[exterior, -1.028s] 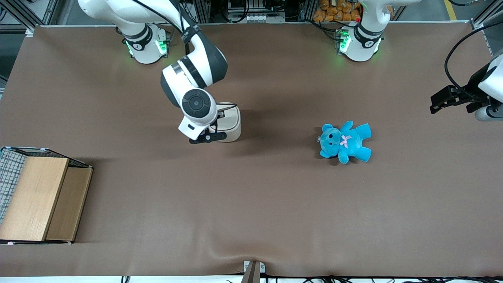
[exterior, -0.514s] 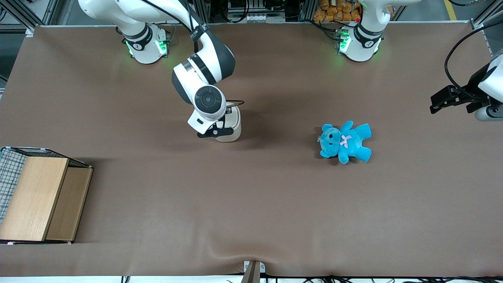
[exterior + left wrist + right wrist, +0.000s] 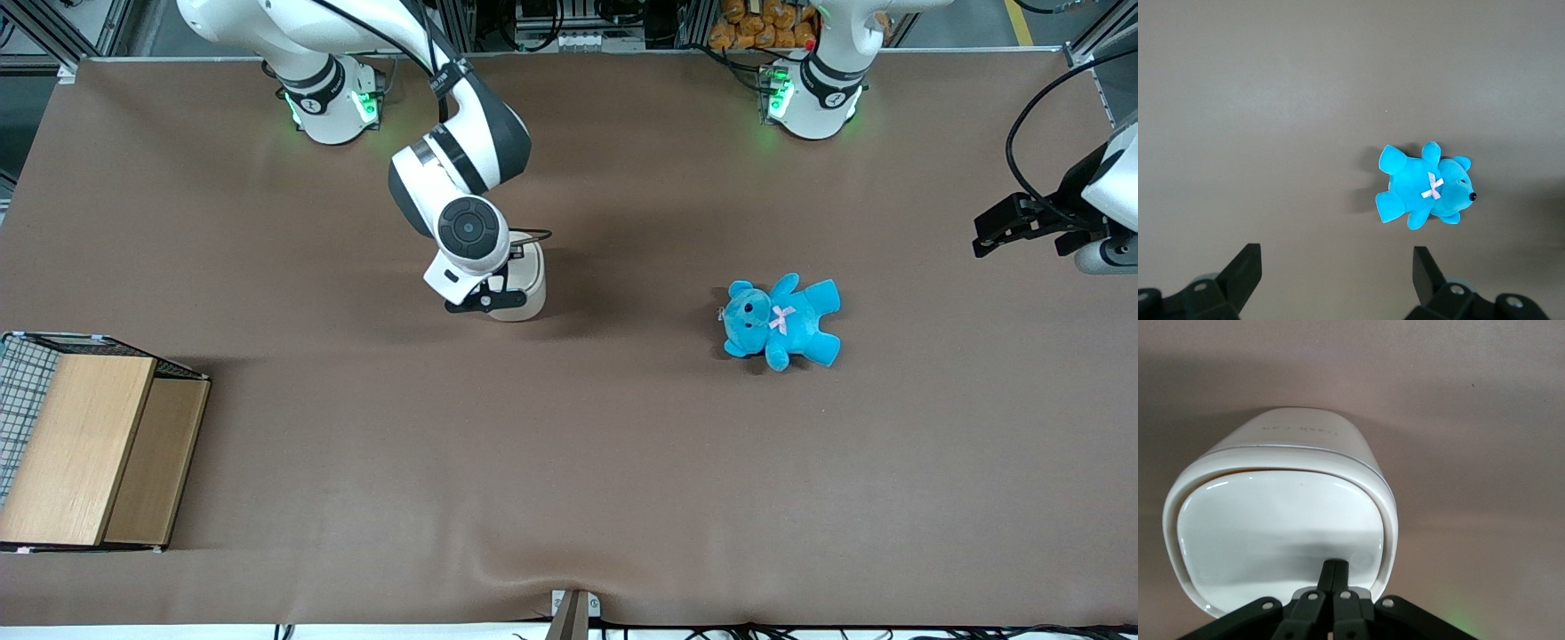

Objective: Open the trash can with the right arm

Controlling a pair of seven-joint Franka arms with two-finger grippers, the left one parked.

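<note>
- Black two-finger gripper (image 3: pixel 1335 577) on the right arm (image 3: pixel 462 160) is pressing its fingertips (image 3: pixel 1328 572) together, clenched with nothing between them, touching the lid (image 3: pixel 1278 527) of the trash can (image 3: pixel 520 289) at one edge.
- Trash can, small and cream-white with a rounded-square outline, is standing upright on the brown table (image 3: pixel 569 462), near the middle and closer to the working arm's end.
- Its flat lid is lying shut, glossy and smooth within a raised rim (image 3: pixel 1388 520).
- Judging by its thin plastic look, the bin is probably light and stiff, so it may slide or tip under a sideways push.
- Slick lid surface is offering little grip; the lid's edge looks like the best place to press or hook.
- Blue teddy bear (image 3: pixel 782 320) is lying well apart, toward the parked arm's end.
- Wire-and-wood basket (image 3: pixel 84 449) is sitting at the working arm's end, nearer the front camera.
- Nothing is standing between gripper and lid.
</note>
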